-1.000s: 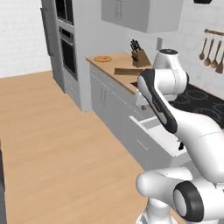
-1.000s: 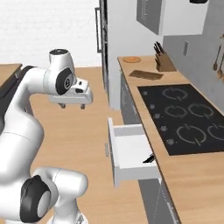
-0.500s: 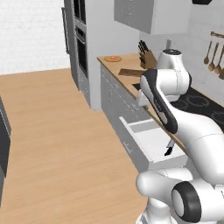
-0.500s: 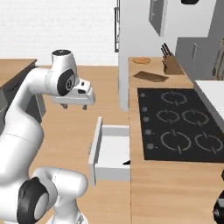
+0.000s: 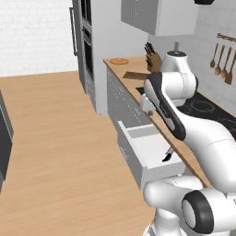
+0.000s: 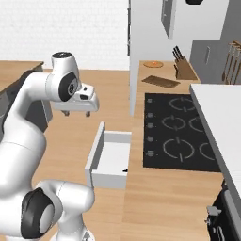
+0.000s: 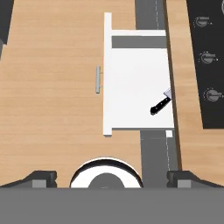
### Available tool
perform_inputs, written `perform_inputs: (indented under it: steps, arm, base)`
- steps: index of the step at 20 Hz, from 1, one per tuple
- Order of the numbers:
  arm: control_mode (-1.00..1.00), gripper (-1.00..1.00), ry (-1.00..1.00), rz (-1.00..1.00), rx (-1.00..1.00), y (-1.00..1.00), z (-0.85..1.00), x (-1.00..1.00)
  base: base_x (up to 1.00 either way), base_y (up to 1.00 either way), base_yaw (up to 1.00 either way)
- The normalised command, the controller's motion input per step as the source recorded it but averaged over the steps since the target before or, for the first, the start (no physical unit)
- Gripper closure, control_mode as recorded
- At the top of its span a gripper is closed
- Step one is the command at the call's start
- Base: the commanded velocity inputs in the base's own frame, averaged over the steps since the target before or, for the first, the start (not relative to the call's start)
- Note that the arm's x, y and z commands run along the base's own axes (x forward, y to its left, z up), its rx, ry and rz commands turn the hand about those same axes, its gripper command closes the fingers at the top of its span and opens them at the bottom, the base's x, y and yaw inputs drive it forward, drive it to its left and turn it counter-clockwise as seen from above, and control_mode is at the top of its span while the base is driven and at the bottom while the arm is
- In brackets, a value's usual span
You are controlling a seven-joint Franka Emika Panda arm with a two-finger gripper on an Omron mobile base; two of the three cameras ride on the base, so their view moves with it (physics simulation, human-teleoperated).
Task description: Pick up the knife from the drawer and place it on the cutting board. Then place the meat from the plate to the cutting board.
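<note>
Hovering with jaws spread wide, the claw [image 7: 111, 175] looked down on the drawer [image 7: 131, 87], where the knife [image 7: 160, 104] lay diagonally ahead.

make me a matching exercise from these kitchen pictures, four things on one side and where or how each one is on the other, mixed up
Things:
1. knife
2. cutting board
3. plate
4. gripper

Places or states:
A. at the far end of the counter, beyond the dark board
B. in the open drawer, at the counter-side edge, blade partly hidden under the counter
C. jaws open, up in the air over the wood floor, nothing held
D. flat on the counter between the stove and the round plate

Pairs: 1-B, 2-D, 3-A, 4-C
</note>
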Motion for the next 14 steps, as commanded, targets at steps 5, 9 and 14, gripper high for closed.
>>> perform_inputs:
  steps: [5, 9, 14]
  arm:
    - [-1.0, -1.0, 0.0, 0.0, 0.0, 0.0, 0.0, 0.0]
    - [-1.0, -1.0, 0.0, 0.0, 0.0, 0.04, 0.0, 0.0]
    - [-1.0, -1.0, 0.09, -0.01, 0.0, 0.37, -0.49, 0.34]
  base:
    - [0.0, 0.0, 0.0]
    - [0.0, 0.0, 0.0]
    - [0.0, 0.0, 0.0]
